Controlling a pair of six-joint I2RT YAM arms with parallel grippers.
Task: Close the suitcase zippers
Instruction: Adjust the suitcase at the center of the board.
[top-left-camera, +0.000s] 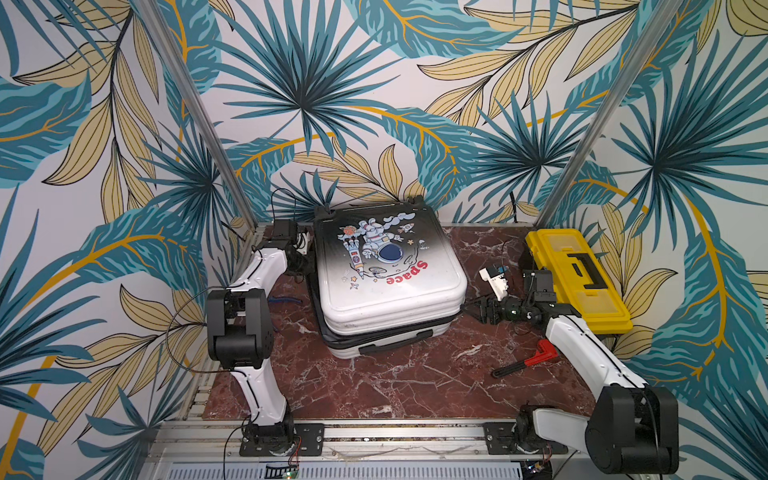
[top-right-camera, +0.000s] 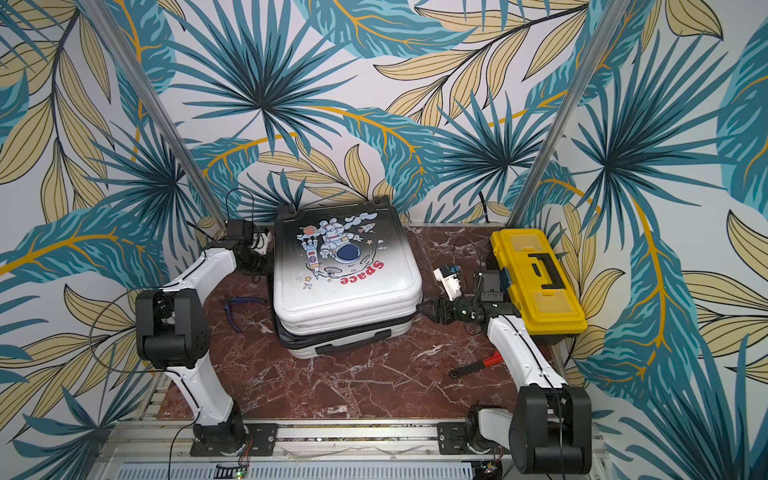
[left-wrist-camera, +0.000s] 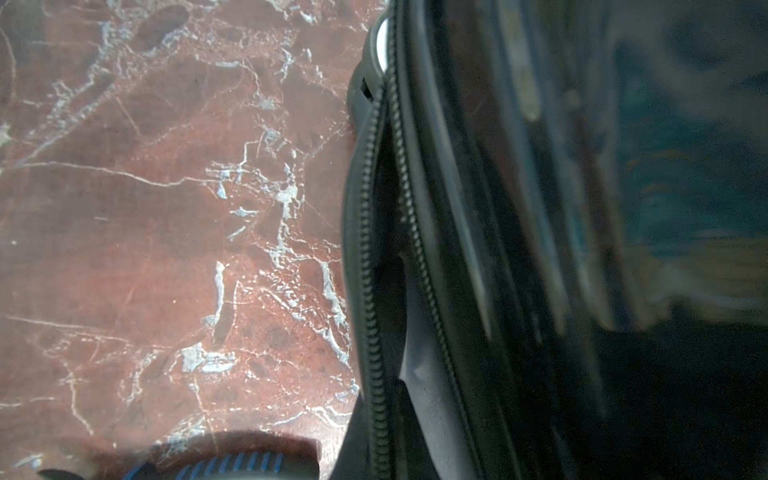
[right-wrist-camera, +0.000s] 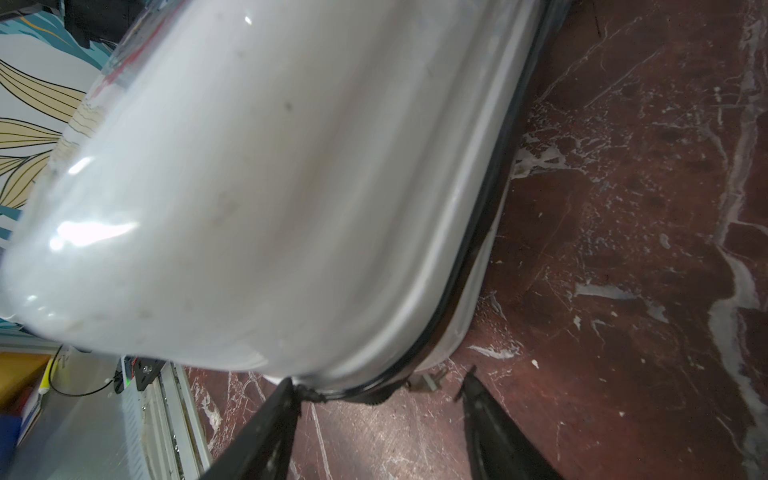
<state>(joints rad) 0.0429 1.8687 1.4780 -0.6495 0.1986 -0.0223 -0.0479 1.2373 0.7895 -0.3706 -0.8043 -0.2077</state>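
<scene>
Suitcase (top-left-camera: 388, 286) zippers (left-wrist-camera: 366, 266) gape; right gripper (right-wrist-camera: 380, 376) perhaps touches the corner

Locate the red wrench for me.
In both top views the red wrench lies flat on the marble table, on the robot's right side, beside the right arm and nearer the robot's base than the yellow toolbox.

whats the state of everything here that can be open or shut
suitcase: lying flat, lid down, seam gaping
zippers: undone, teeth apart on the left arm's side
yellow toolbox: lid shut
left gripper: shut, against the suitcase's side
right gripper: open, at the suitcase's corner
</scene>
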